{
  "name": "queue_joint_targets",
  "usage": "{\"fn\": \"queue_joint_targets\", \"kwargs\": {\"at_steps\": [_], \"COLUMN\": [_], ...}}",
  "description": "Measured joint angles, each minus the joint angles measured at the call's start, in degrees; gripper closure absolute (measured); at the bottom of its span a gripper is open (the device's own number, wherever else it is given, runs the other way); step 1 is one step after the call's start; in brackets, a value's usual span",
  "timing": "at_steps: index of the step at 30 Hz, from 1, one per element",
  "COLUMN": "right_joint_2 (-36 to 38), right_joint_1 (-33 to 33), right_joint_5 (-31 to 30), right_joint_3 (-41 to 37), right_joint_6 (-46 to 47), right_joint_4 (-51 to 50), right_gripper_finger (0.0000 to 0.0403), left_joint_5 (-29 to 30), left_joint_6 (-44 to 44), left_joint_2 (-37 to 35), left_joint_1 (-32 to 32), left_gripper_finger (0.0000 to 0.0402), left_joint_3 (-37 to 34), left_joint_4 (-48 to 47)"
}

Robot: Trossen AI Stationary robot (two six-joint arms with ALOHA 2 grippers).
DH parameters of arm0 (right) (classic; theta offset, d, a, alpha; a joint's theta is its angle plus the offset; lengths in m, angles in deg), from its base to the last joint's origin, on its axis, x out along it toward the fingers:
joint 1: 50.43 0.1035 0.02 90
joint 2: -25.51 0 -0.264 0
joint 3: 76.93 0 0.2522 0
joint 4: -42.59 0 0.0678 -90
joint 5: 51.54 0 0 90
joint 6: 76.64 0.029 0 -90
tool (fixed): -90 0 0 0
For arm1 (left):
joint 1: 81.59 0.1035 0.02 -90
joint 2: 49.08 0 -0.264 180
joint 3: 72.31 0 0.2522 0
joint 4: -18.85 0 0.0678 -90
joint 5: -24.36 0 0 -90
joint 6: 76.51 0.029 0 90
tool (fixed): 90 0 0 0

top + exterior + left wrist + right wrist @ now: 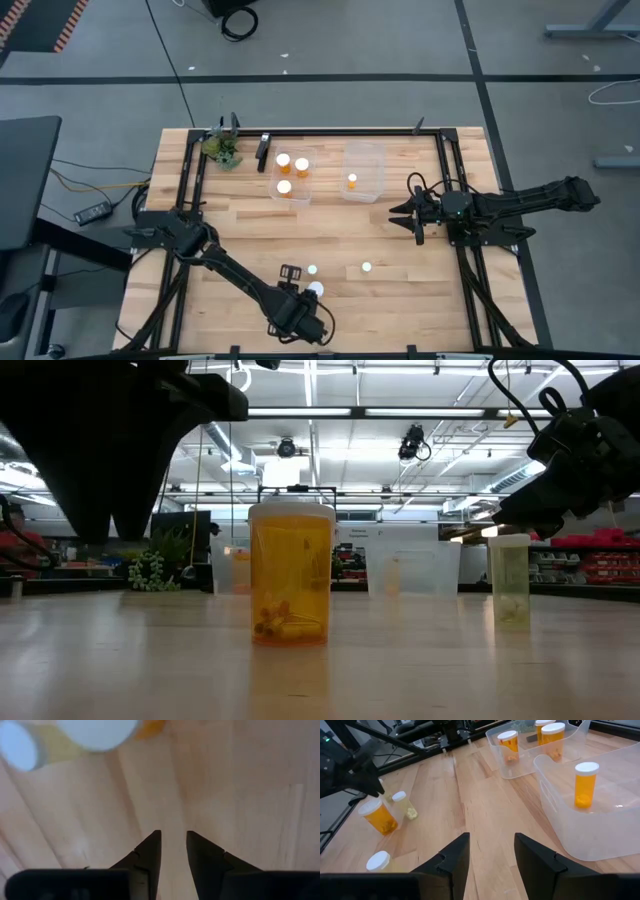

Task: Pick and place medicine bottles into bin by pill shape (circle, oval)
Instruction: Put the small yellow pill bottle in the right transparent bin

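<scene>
Three orange medicine bottles (291, 172) are seen in one clear bin (290, 175), one in the other bin (364, 171); three remain on the desk (400, 250). Both jaws are held open, apparently empty.

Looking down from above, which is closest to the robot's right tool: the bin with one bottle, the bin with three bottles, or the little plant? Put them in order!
Starting from the right tool:
1. the bin with one bottle, right beside the tool.
2. the bin with three bottles, next over, toward the left arm's side.
3. the plant, at the table's far left corner.
</scene>
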Motion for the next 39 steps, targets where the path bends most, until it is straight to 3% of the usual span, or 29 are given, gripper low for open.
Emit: {"fn": "queue_joint_targets", "kwargs": {"at_steps": [10,16,26,30,39], "right_joint_2": [0.0,0.0,0.0,0.0,0.0], "right_joint_1": [0.0,0.0,0.0,0.0,0.0], "right_joint_5": [0.0,0.0,0.0,0.0,0.0], "right_joint_3": [0.0,0.0,0.0,0.0,0.0], "right_joint_6": [0.0,0.0,0.0,0.0,0.0], "right_joint_4": [0.0,0.0,0.0,0.0,0.0], "right_gripper_finger": [0.0242,0.0242,0.0242,0.0242,0.0242], "left_joint_5": [-0.6,-0.6,-0.6,-1.0,-2.1], "left_joint_6": [-9.0,-15.3,-19.6,-22.5,-23.9], "left_joint_2": [-13.4,-14.1,-13.8,-13.6,-12.2], "left_joint_1": [1.2,0.4,-2.4,-2.9,-3.3], "left_gripper_finger": [0.0319,0.0276,0.0131,0.012,0.014], "left_joint_3": [-16.9,-17.3,-17.3,-17.3,-17.3], "left_joint_4": [16.5,17.9,17.3,16.5,15.5]}}
